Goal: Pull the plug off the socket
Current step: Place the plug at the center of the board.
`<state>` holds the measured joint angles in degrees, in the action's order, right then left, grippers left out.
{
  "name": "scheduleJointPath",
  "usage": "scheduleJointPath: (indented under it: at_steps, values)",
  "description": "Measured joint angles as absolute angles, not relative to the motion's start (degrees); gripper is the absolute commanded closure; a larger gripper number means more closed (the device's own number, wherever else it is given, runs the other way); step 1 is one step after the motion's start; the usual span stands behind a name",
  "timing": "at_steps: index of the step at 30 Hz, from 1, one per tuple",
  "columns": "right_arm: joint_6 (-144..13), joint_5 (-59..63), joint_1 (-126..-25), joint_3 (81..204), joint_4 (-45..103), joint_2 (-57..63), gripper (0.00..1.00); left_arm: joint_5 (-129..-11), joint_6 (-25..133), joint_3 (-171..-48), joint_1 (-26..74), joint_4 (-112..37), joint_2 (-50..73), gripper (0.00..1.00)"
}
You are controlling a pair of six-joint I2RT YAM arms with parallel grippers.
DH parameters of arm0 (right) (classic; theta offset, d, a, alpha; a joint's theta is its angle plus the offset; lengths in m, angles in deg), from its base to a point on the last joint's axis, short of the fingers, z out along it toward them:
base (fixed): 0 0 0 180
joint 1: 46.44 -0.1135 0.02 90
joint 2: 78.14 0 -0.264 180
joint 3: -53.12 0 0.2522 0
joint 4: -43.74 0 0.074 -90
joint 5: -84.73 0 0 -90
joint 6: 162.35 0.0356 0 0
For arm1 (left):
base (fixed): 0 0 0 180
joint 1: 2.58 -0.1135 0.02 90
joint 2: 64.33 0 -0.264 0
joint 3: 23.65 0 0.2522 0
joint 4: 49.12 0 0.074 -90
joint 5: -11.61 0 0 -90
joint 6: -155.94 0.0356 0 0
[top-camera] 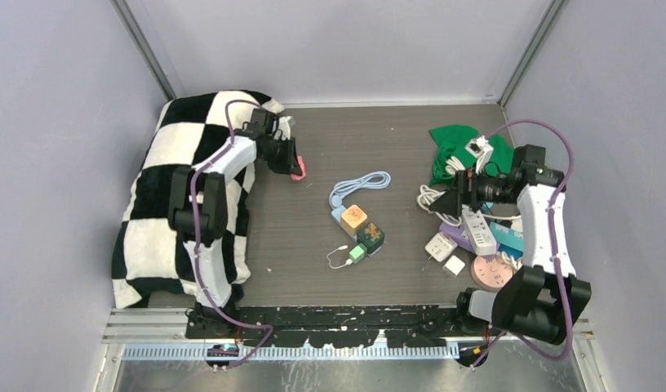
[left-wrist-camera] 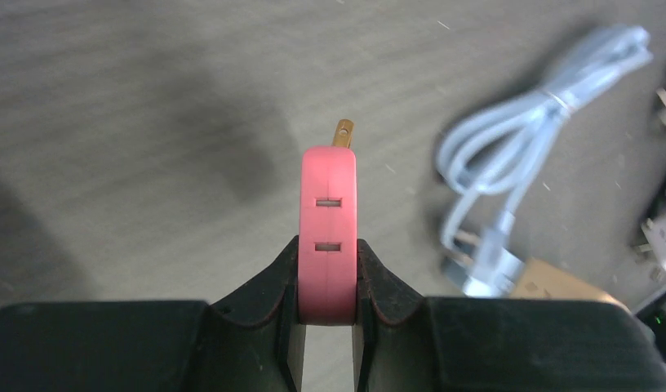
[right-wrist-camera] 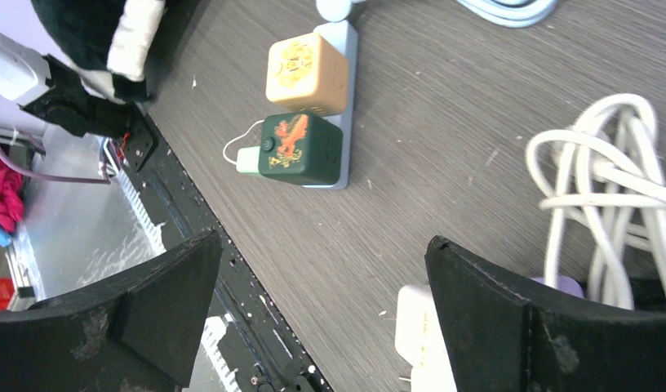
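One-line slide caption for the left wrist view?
Left fingers shut on a pink plug, brass prong pointing away, over the grey table; coiled light-blue cable at right.

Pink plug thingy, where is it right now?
In the left wrist view, the pink plug is pinched in the left gripper. From above, that is on the left, right beside the checkered blanket.

Pink plug [left-wrist-camera: 327, 237]: smooth matt plastic; prong [left-wrist-camera: 343, 133] brassy metal. Table [top-camera: 395, 139]: dark wood grain, matt (fine streaks). Checkered blanket [top-camera: 162, 204]: soft cloth. Pale blue cable [left-wrist-camera: 550, 98]: glossy plastic sheath. Green cloth [top-camera: 454, 147]: matt fabric.
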<state>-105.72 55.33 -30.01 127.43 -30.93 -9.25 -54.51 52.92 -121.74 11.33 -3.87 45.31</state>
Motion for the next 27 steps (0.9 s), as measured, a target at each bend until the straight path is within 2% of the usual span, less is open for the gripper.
scheduleJointPath:
  at_steps: [8, 9, 11, 14, 18, 20, 21, 22, 27]
  values:
    - [-115.1, 51.5, -22.4, 141.5, -47.0, 3.2, 0.0, -54.4, 52.5, -131.8, 6.2, -3.5, 58.6, 0.84]
    - [-115.9, 51.0, -22.0, 142.2, -48.4, 3.9, 0.0, -54.4, 52.4, -133.0, 6.1, -3.5, 59.3, 0.8]
    - [-116.6, 49.9, -21.4, 142.6, -50.6, 4.5, 0.01, -54.3, 52.0, -135.2, 6.0, -3.8, 60.9, 0.64]
    - [-116.3, 48.7, -21.3, 142.6, -51.8, 4.5, 0.0, -54.9, 50.9, -136.6, 6.1, -3.8, 62.4, 0.46]
    - [-113.8, 47.3, -21.6, 142.9, -50.2, 4.5, 0.0, -57.5, 49.5, -136.8, 6.2, -2.8, 62.6, 0.31]
    - [-112.5, 46.9, -21.9, 143.3, -48.6, 4.5, 0.0, -59.1, 48.8, -137.2, 6.2, -2.0, 62.4, 0.17]
    - [-112.0, 46.8, -22.2, 143.4, -47.6, 4.5, 0.0, -60.0, 48.3, -137.3, 6.2, -1.6, 62.1, 0.04]
    - [-111.3, 46.7, -22.5, 143.5, -46.8, 4.5, 0.0, -61.1, 47.9, -137.3, 6.2, -0.9, 61.6, 0.01]
    - [-107.6, 46.0, -24.2, 142.6, -41.4, 4.1, 0.0, -63.8, 46.8, -135.5, 6.3, 1.7, 55.3, 0.0]
